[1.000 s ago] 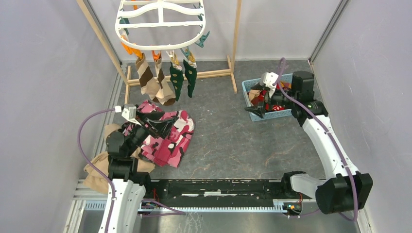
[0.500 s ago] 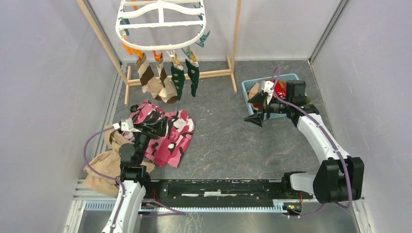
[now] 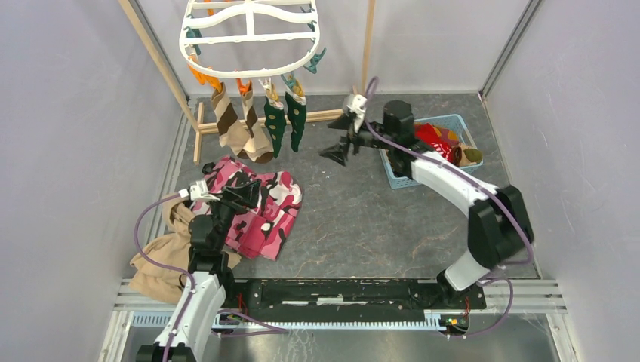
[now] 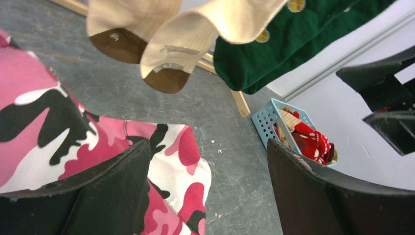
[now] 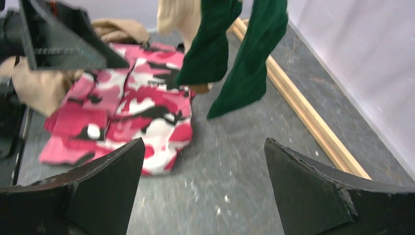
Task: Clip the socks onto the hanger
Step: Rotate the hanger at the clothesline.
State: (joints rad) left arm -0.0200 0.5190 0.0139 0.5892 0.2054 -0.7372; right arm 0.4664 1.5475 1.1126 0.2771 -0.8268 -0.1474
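**Socks (image 3: 226,121) half hung, both jaws idle**

Top: four hang by their cuffs from the hanger (image 3: 249,36), dangling free. More wait in the basket (image 3: 398,179). The right gripper (image 3: 336,154) hovers beside them, spread and empty.

Left wrist: the left gripper (image 4: 208,149) gapes empty over the camo (image 4: 44,122).

Right wrist: green socks (image 5: 244,63) hang just ahead.

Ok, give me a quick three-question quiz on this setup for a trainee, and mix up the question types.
1. True or false: the right gripper is holding a sock.
2. How many socks are clipped to the hanger? A: two. B: four. C: six.
3. In a few words: what lies beneath the left gripper?

Key:
1. False. Its jaws are open with nothing between them.
2. B. Two are brown-striped and two are dark green.
3. The pink camouflage garment.
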